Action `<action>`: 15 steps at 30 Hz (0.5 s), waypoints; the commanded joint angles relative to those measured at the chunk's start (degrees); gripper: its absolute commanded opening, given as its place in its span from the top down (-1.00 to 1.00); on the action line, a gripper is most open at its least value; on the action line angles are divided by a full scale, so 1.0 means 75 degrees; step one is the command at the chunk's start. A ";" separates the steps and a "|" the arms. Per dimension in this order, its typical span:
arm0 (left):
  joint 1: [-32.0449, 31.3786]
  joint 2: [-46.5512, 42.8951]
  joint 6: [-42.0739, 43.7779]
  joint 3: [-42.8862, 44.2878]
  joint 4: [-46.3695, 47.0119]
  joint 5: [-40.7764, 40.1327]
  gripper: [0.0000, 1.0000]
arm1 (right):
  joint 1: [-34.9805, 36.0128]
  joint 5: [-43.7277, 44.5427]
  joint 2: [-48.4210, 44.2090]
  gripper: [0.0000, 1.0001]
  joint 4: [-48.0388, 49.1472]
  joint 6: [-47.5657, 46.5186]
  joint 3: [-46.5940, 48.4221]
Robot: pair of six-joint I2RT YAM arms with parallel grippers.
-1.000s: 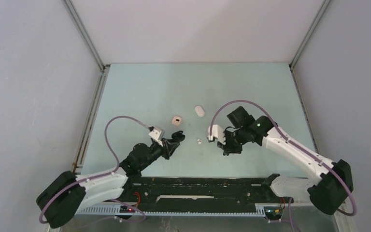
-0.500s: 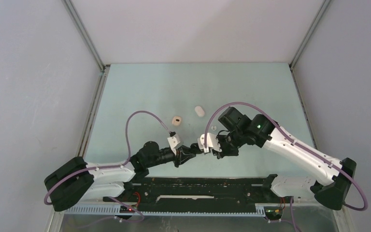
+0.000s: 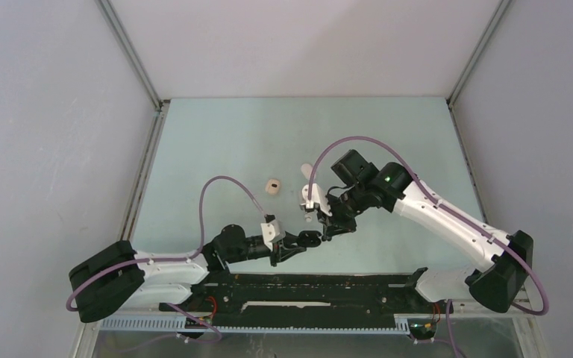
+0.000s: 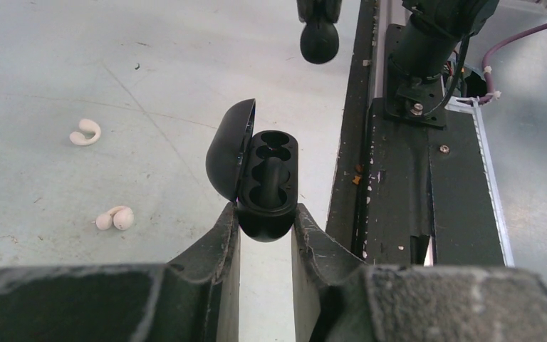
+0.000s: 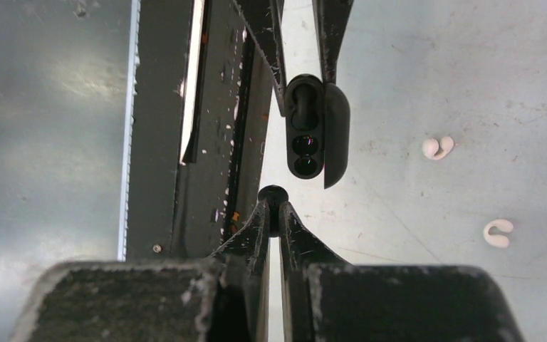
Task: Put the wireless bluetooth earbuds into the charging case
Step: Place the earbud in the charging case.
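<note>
My left gripper (image 4: 265, 224) is shut on the rounded end of a black charging case (image 4: 267, 178), held well above the table with its lid (image 4: 228, 153) swung open to the left. The wells are dark; I cannot tell what sits in them. My right gripper (image 5: 272, 210) is shut on a small black earbud (image 5: 273, 196), a short gap from the open case (image 5: 305, 135). That bud (image 4: 319, 39) hangs beyond the case's far end. In the top view both grippers meet near the front edge, left gripper (image 3: 304, 240) and right gripper (image 3: 327, 227).
Two white earbuds (image 4: 85, 132) (image 4: 115, 217) lie on the table left of the case, also seen from the right wrist (image 5: 437, 147) (image 5: 498, 233). A beige case (image 3: 272, 186) sits further back. The black base rail (image 3: 306, 287) runs right beside the grippers.
The left arm swung right and down toward the front edge with the case. The right arm moved left and brought its gripper up to the case.
</note>
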 commanded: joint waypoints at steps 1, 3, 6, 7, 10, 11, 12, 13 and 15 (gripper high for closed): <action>-0.0052 -0.0069 0.0078 -0.0102 0.0781 0.0214 0.99 | -0.0322 -0.1033 -0.0058 1.00 0.0497 0.0418 0.0268; -0.0053 -0.0016 0.0060 -0.0074 0.0764 0.0262 0.99 | -0.0410 -0.1167 -0.0096 1.00 0.0584 0.0439 0.0229; -0.0051 0.0090 -0.0005 0.0001 0.0762 0.0310 1.00 | -0.0394 -0.1155 -0.0054 1.00 0.0672 0.0461 0.0156; -0.0051 0.0114 -0.0026 0.0009 0.0784 0.0315 0.99 | -0.0381 -0.1157 -0.0014 1.00 0.0692 0.0477 0.0130; -0.0051 0.0150 -0.0070 -0.0013 0.0884 0.0347 1.00 | -0.0271 -0.1095 0.0092 1.00 0.0812 0.0559 0.0034; -0.0051 0.0149 -0.0081 -0.0022 0.0912 0.0360 1.00 | -0.0195 -0.0971 0.0133 1.00 0.0843 0.0567 0.0016; -0.0051 0.0148 -0.0083 -0.0042 0.0937 0.0349 0.99 | -0.0119 -0.0793 0.0175 1.00 0.0863 0.0562 0.0011; -0.0051 0.0148 -0.0086 -0.0043 0.0942 0.0337 1.00 | -0.0064 -0.0624 0.0212 1.00 0.0881 0.0571 0.0014; -0.0051 0.0160 -0.0092 -0.0037 0.0944 0.0311 0.99 | -0.0015 -0.0550 0.0259 1.00 0.0920 0.0623 0.0011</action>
